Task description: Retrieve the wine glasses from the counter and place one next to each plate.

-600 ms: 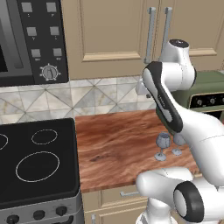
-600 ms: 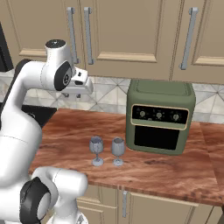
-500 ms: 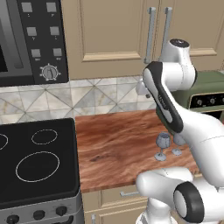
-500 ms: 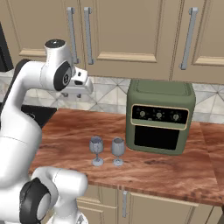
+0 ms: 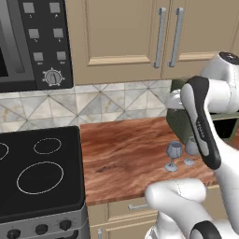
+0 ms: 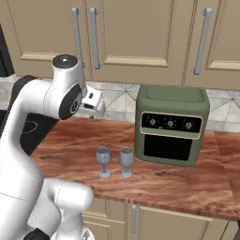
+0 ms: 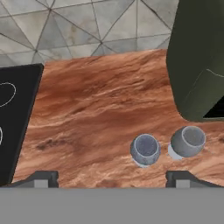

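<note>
Two blue-grey wine glasses (image 6: 103, 161) (image 6: 126, 161) stand side by side on the wood-grain counter (image 6: 65, 145), just left of the toaster oven. From above they show in the hand view as two round bowls (image 7: 145, 149) (image 7: 188, 142). In the left base view both glasses are plain, just left of my arm. My gripper (image 7: 111, 179) hangs open well above the counter, behind and left of the glasses, with nothing between its fingertips (image 7: 43, 178). Its hand (image 6: 92, 103) sits in front of the backsplash. The plates are out of view.
A green toaster oven (image 6: 171, 124) stands on the counter right of the glasses. A black cooktop (image 5: 37, 170) borders the counter on the left. Beige wall cabinets (image 6: 136, 37) hang above, and a tiled backsplash (image 5: 112, 100) runs behind.
My arm has sunk and the hand has come lower toward the counter. The glasses have not moved.
</note>
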Controlling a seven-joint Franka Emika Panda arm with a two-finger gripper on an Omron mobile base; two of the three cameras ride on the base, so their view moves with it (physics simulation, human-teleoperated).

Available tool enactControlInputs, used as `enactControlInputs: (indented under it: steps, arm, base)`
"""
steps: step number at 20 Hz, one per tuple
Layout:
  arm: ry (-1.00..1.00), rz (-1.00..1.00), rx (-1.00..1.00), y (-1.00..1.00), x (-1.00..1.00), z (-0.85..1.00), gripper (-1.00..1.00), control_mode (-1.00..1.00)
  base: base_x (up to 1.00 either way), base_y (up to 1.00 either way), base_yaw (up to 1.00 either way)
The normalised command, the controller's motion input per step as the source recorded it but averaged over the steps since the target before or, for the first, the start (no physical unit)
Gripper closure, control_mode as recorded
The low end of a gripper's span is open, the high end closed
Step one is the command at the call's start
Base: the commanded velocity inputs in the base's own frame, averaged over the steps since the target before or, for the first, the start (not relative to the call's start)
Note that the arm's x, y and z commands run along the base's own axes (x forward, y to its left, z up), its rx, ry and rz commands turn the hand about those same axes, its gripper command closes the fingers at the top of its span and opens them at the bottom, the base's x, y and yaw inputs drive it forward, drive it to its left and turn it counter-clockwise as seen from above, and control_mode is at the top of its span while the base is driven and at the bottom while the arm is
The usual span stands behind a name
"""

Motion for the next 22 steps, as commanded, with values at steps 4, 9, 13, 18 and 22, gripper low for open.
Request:
enactControlInputs:
  steps: [4, 9, 13, 18, 22]
  arm:
    - [-0.2, 0.03, 0.17, -0.69, -0.55, -0.16, -1.0, -1.0]
    - [-0.09, 0.04, 0.12, -0.85, -0.54, -0.3, -1.0, -1.0]
    - [0.02, 0.02, 0.2, -0.98, -0.4, -0.4, -1.0, -1.0]
    - [-0.21, 0.1, 0.15, -0.91, -0.28, -0.35, -1.0, -1.0]
    - [-0.41, 0.19, 0.06, -0.59, -0.06, -0.39, -1.0, -1.0]
  base:
    - [0.0, 0.0, 0.0]
    - [0.0, 0.0, 0.0]
    - [0.0, 0.0, 0.0]
    - [0.0, 0.0, 0.0]
    - [0.0, 0.0, 0.0]
